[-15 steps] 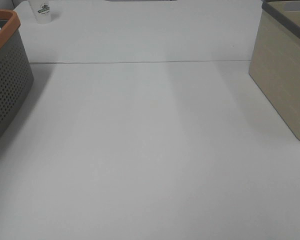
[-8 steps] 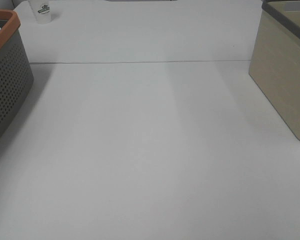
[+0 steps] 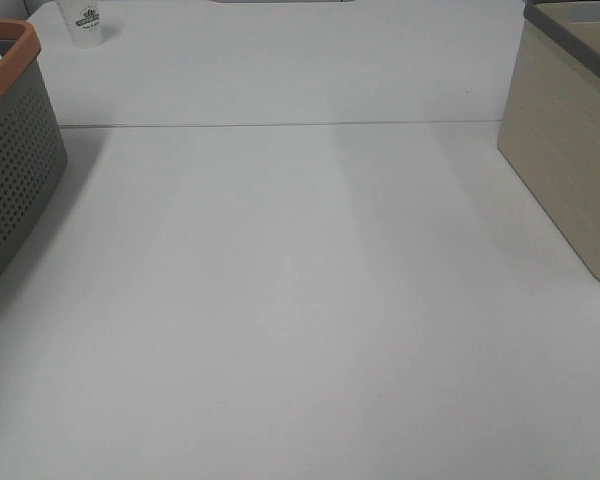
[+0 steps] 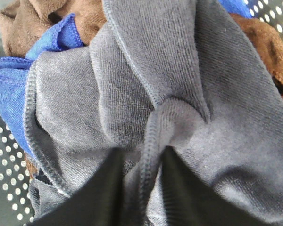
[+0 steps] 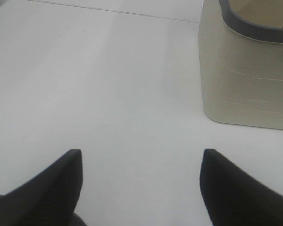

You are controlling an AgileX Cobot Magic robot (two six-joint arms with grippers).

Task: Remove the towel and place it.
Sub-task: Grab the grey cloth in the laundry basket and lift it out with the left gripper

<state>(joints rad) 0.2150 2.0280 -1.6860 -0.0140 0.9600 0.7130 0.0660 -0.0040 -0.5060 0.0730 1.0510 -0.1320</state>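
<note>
The dark grey towel (image 4: 179, 94) lies bunched and creased in the left wrist view, filling most of it. A raised fold with a stitched hem runs between the two black fingers of my left gripper (image 4: 141, 150), which is shut on that fold. My right gripper (image 5: 140, 155) hangs open over the bare white table (image 5: 108, 94), nothing between its fingers. Neither gripper nor the towel shows in the exterior high view.
A blue cloth (image 4: 14, 99) and a brown cloth (image 4: 33, 19) lie around the towel, inside a perforated basket wall (image 4: 4, 165). The grey basket with an orange rim (image 3: 10, 150) stands far left, a beige bin (image 3: 570, 150) far right, a cup (image 3: 85, 22) at the back.
</note>
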